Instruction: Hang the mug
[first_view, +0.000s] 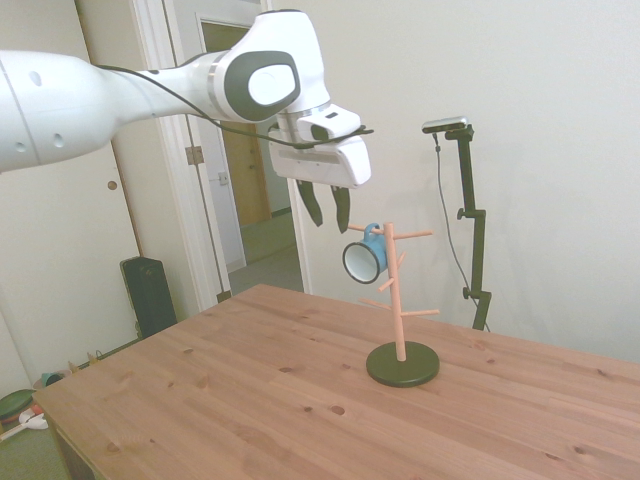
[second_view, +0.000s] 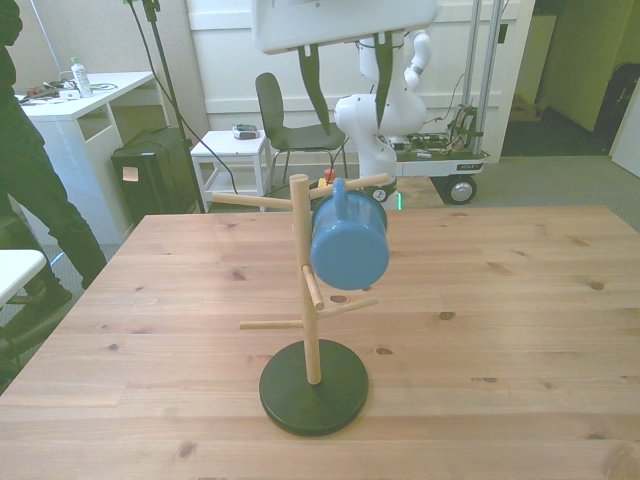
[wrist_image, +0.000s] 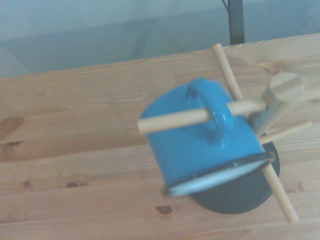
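- The two-finger gripper (first_view: 327, 205) hangs released, its dark fingers (first_view: 311, 206) parted and holding nothing; it is above the mug and clear of it.
- The small light-blue enamel mug (first_view: 364, 256) hangs below the gripper by its loop handle (wrist_image: 211, 110), threaded on an upper peg (wrist_image: 200, 116) of the pale wooden mug tree (second_view: 307, 290).
- The step in hand looks like withdrawal: rising straight up should keep the fingers clear of the pegs and avoid nudging the mug.
- The mug is glossy and smooth, with a white inside and thin dark rim (wrist_image: 222, 171), and tilts mouth downward.
- The pegs are thin round dowels angled upward from a post on a dark round base (second_view: 313, 388), which stands on the knotty pine table (second_view: 520, 300).
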